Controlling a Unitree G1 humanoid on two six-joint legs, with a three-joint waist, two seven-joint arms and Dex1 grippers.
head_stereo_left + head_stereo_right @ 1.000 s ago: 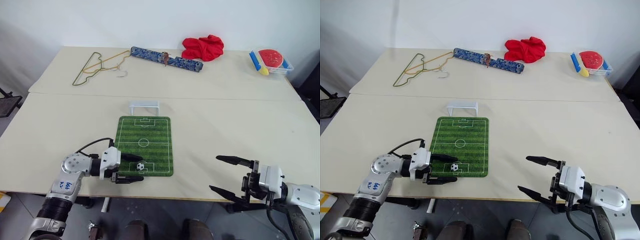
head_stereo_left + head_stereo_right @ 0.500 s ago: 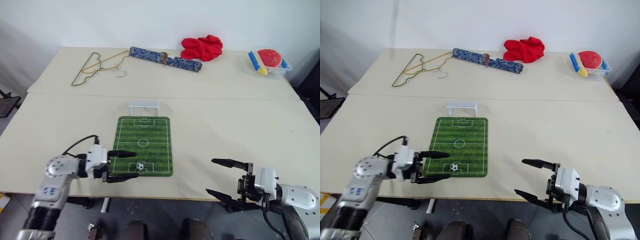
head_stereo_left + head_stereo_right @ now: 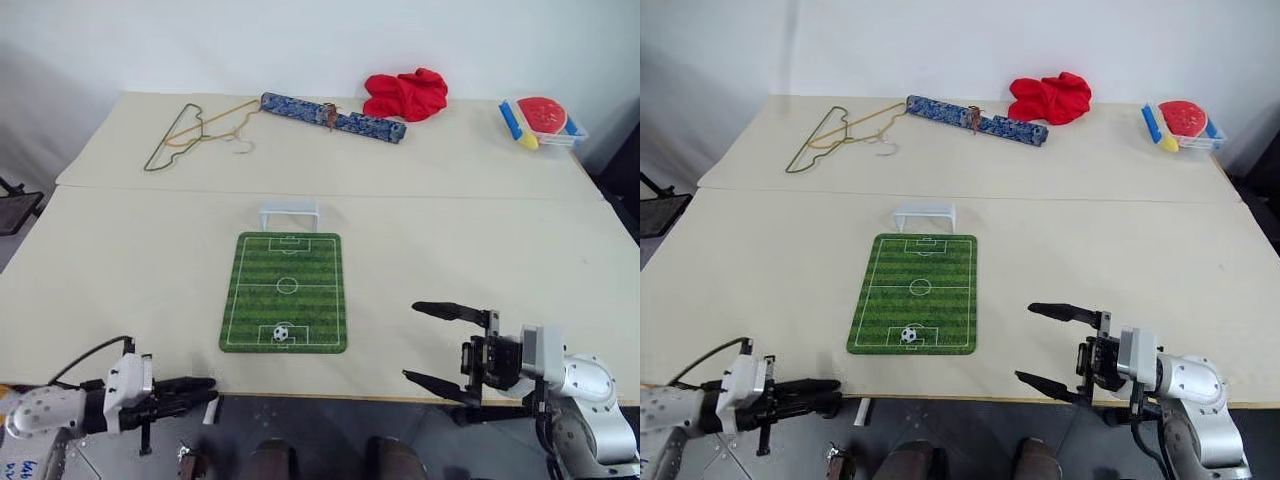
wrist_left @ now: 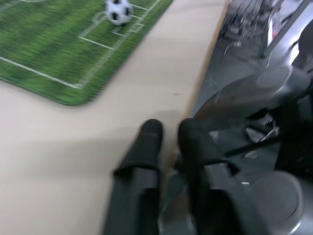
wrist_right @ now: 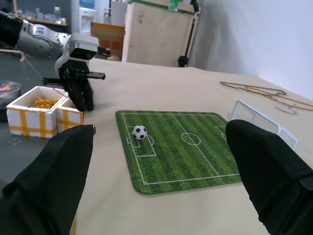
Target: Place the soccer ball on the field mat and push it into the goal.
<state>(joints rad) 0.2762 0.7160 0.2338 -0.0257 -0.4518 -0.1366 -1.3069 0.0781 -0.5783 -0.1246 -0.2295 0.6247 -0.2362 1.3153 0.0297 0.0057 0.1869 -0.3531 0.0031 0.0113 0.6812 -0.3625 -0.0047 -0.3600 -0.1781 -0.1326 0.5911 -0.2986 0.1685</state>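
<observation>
Left eye view: the soccer ball lies on the field mat, far from the clenched, empty left gripper; the right gripper gapes empty beside the mat.

Right wrist view: ball between its fingers, the goal beyond.

1. Looks like a lab or test room.
2. Plain white wall, two butted tables strewn with unrelated props.
3. Wooden crate, water cooler, tripod behind.
</observation>
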